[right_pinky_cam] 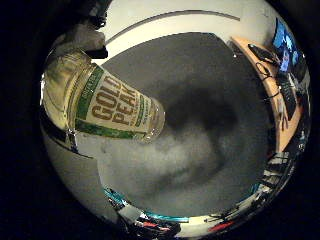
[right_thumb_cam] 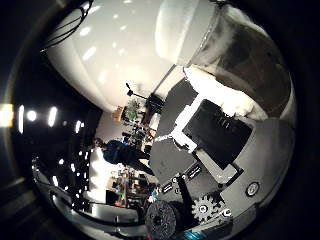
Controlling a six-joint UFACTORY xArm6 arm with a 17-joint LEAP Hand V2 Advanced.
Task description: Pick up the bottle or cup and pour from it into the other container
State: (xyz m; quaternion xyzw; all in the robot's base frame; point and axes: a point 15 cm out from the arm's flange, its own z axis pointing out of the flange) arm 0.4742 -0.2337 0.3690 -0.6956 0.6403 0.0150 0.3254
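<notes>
A clear bottle with yellowish liquid and a green and white label lies close against the palm in the little finger side palm view. It is lifted off the grey surface, which carries its dark shadow. My right hand shows in the thumb side palm view as white and black fingers curled beside the bottle's brownish body. A finger also reaches over the bottle's upper end.
A wooden desk with a lit monitor stands beyond the grey surface. Clutter lies along the surface's other edge. The thumb side palm view shows a room with ceiling lights and equipment.
</notes>
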